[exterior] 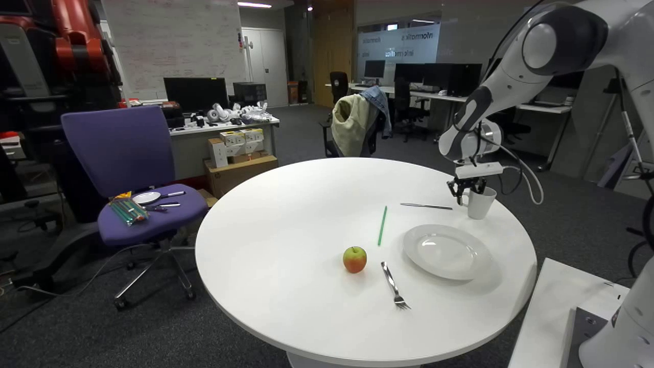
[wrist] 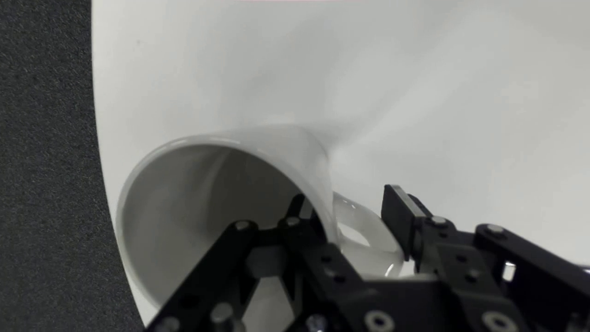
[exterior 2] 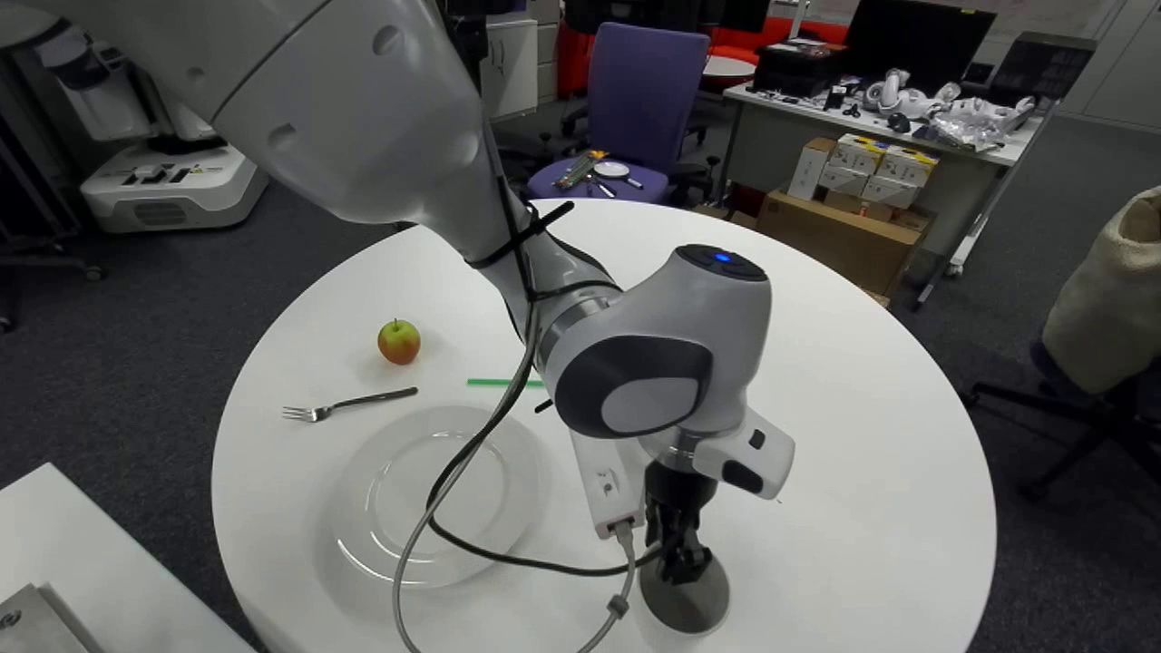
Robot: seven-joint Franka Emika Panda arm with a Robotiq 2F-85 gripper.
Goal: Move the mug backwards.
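The small white mug (exterior: pixel 482 204) stands upright near the edge of the round table in an exterior view. I cannot tell whether its base touches the table. In the wrist view I look into the mug (wrist: pixel 175 207). My gripper (wrist: pixel 352 210) has one finger inside the mug and the other against the outside of its handle. The mug's wall and handle lie between the fingers, which look closed onto them. The gripper also shows over the mug in both exterior views (exterior: pixel 467 195) (exterior 2: pixel 682 567). In an exterior view the fingers hide part of the mug (exterior 2: pixel 689 603).
A large white plate (exterior: pixel 443 250) lies near the mug. A knife (exterior: pixel 425 206), a green stick (exterior: pixel 382 226), an apple (exterior: pixel 354 259) and a fork (exterior: pixel 393 286) lie on the round table (exterior: pixel 265 245). The table's edge (wrist: pixel 99 138) runs close beside the mug.
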